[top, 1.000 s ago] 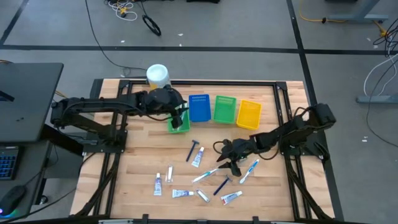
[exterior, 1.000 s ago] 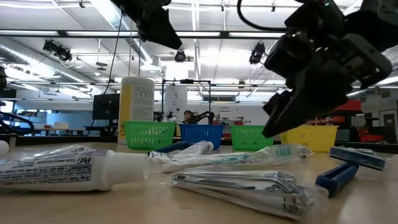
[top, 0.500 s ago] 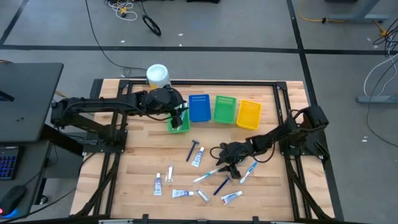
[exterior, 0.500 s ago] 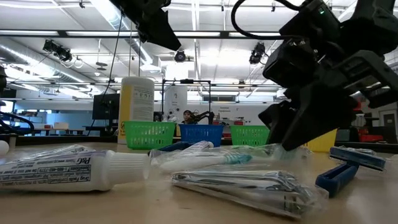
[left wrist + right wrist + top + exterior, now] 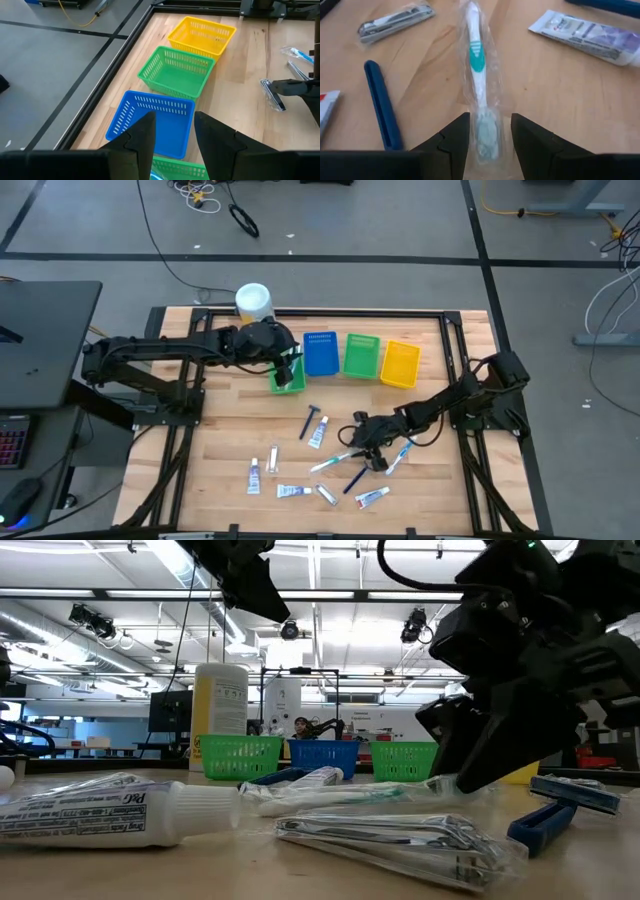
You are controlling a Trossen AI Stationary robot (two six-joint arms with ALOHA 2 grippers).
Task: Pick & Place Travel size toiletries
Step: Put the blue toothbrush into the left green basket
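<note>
Toiletries lie scattered on the near half of the wooden table: toothpaste tubes [image 5: 292,491], a blue razor [image 5: 312,420], a silvery packet [image 5: 400,836] and wrapped toothbrushes. My right gripper [image 5: 365,444] is open and low over one clear-wrapped white and teal toothbrush [image 5: 476,65], which lies flat on the table. Its fingers stand on either side of the brush's bristle end [image 5: 486,132]. My left gripper [image 5: 172,137] is open and hangs above the leftmost green bin [image 5: 288,379], beside the blue bin [image 5: 155,125]. My right gripper comes at the toothbrush slanting down from the table's right, fingers astride the bristle end [image 5: 486,132] and across the brush. Whether the fingers [image 5: 452,140] touch the clear wrapper, I cannot tell. The toothbrush [image 5: 333,461] lies flat on the table.
Four bins stand in a row at the far side: green, blue [image 5: 320,352], green [image 5: 362,355], yellow [image 5: 400,363]. A white canister [image 5: 253,302] sits at the far left corner. A blue handle [image 5: 380,102] and a second toothbrush [image 5: 400,452] lie close to my right gripper.
My right gripper has moved down and toward the table's near edge, settling over the wrapped toothbrush's bristle end. The toothbrush has stayed flat on the table.
</note>
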